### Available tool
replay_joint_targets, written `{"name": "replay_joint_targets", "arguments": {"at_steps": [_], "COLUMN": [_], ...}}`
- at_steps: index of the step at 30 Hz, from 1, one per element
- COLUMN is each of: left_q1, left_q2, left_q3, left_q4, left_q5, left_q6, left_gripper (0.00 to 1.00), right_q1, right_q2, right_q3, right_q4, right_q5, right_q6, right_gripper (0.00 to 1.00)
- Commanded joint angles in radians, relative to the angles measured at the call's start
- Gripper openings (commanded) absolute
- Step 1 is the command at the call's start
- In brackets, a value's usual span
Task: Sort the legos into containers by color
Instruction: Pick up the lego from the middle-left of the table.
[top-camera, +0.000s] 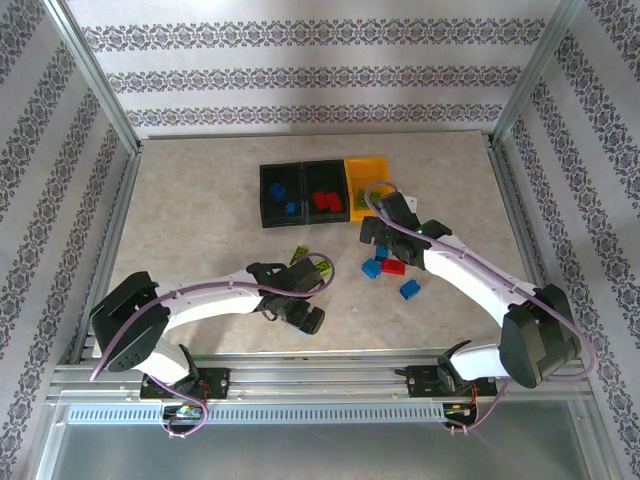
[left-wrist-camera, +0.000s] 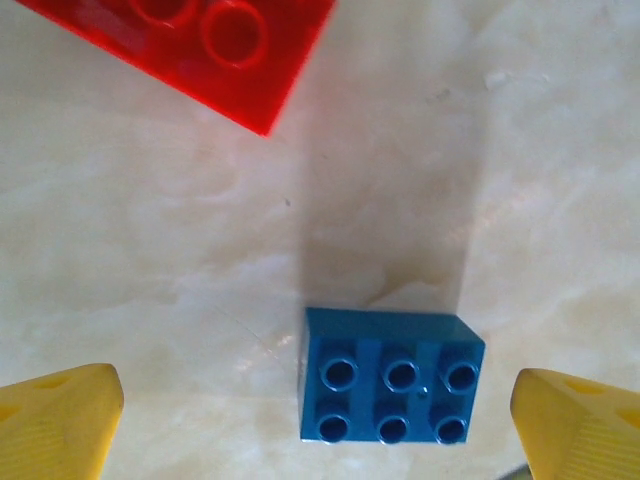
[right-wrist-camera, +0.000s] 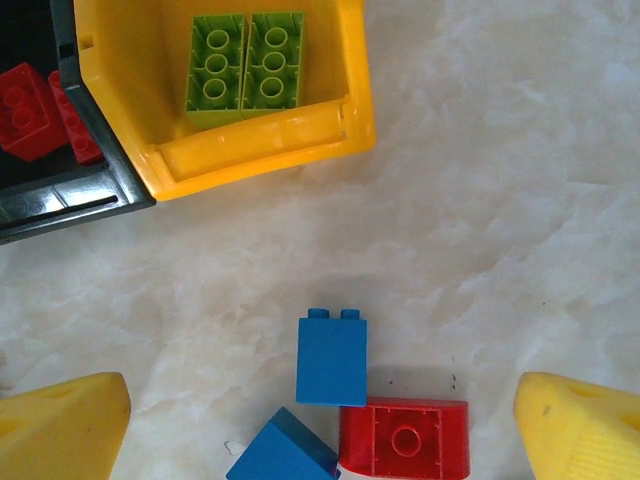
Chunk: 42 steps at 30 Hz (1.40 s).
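Observation:
The containers stand in a row at the back: a black bin (top-camera: 279, 195) with blue legos, a black bin (top-camera: 325, 195) with red legos (right-wrist-camera: 30, 110), and a yellow bin (top-camera: 366, 178) holding two lime legos (right-wrist-camera: 245, 65). My right gripper (right-wrist-camera: 320, 430) is open above an upright blue lego (right-wrist-camera: 331, 360), a tilted blue lego (right-wrist-camera: 285, 452) and a red lego (right-wrist-camera: 405, 440). It sits just in front of the yellow bin (top-camera: 393, 228). My left gripper (left-wrist-camera: 320, 430) is open, with a six-stud blue lego (left-wrist-camera: 390, 385) on the table between its fingers (left-wrist-camera: 60, 420). A red lego (left-wrist-camera: 200, 50) lies beyond it.
A blue lego (top-camera: 409, 290) lies alone on the table to the right of centre. Metal frame posts and rails (top-camera: 100, 90) edge the table on all sides. The left gripper (top-camera: 310, 262) sits near the table's front edge, in front of the bins.

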Motion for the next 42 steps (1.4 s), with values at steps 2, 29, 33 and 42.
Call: {"name": "replay_joint_targets", "arguments": {"at_steps": [2,29,33,42], "left_q1": [-0.033,-0.082,-0.082,-0.082], "left_q2": [0.003,0.141,0.136,0.126], "left_q3": [-0.024,0.075,0.067,0.077], "left_q4": [0.002,-0.025,-0.034,-0.041], "left_q5": [0.071,-0.039,-0.039,-0.068], "left_q6": [0.109,0.111,0.108,0.097], "left_gripper": [1.0,0.67,0.57,0.49], "right_q1": [-0.014,-0.013,-0.013,-0.013], "right_q2": [0.0,0.025,0.025,0.018], "right_q3": [0.027,0.035,0.037,0.029], "right_q4": [-0.013,-0.011,-0.01,-0.013], "right_q5": [0.007,0.001,0.004,0.013], "right_q6": [0.02,0.027,0.027,0.028], "right_gripper": [0.98,0.98,0.98,0.98]}}
